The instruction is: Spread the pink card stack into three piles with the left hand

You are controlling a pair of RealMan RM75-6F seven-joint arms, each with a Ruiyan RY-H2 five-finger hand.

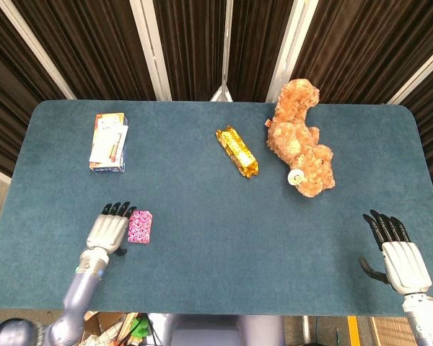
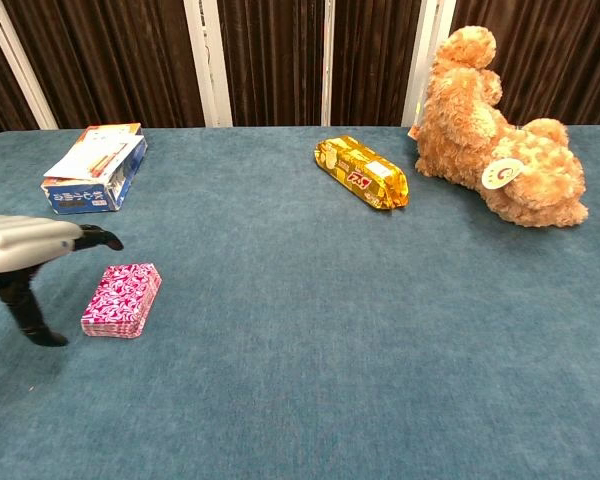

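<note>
The pink card stack (image 1: 140,226) lies whole on the surface (image 1: 274,238), just beside the left hand (image 1: 107,232), whose fingers (image 1: 116,210) are spread, grasping nothing; all three piles remain undone.

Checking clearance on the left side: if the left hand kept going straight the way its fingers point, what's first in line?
Probably nothing near: the left hand points up-table, passing just beside the pink card stack. Further along that line lies the blue box, and the hand is low, close to the table.
</note>
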